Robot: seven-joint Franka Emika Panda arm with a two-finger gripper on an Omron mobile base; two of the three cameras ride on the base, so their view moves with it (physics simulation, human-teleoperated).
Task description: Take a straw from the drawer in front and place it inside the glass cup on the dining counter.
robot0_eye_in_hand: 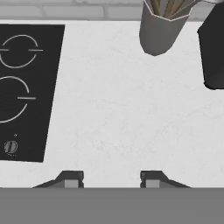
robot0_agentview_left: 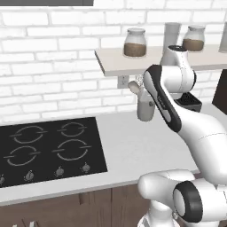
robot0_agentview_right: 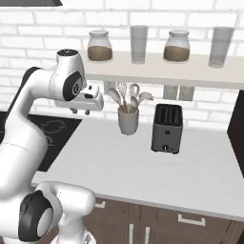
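As seen along the hand, parted jaws at 6 o'clock, empty, nothing clasped between them, hanging above the bare white desk [robot0_eye_in_hand: 113, 118]. At 9 o'clock there, a black hob [robot0_eye_in_hand: 22, 87] with ring marks and a small knob; at 12 to 1 o'clock, a grey utensil pot [robot0_eye_in_hand: 161, 33]; at 3 o'clock, the dark side of a toaster [robot0_eye_in_hand: 213, 52]. From the right base view, the white arm [robot0_agentview_right: 28, 124] at 9 o'clock, jaws pointing down over the desk edge nearest the hob. Pot near the centre, toaster just beside it toward 3 o'clock, both against the white brick wall. Along 12 o'clock, a shelf [robot0_agentview_right: 157, 72] with two brown-filled jars [robot0_agentview_right: 99, 46] and two tall glasses [robot0_agentview_right: 138, 44]. At 5 o'clock, below the desk edge, a shut dark-brown drawer front [robot0_agentview_right: 190, 228] with a silver bar handle; cannot tell whether the task's own drawer.
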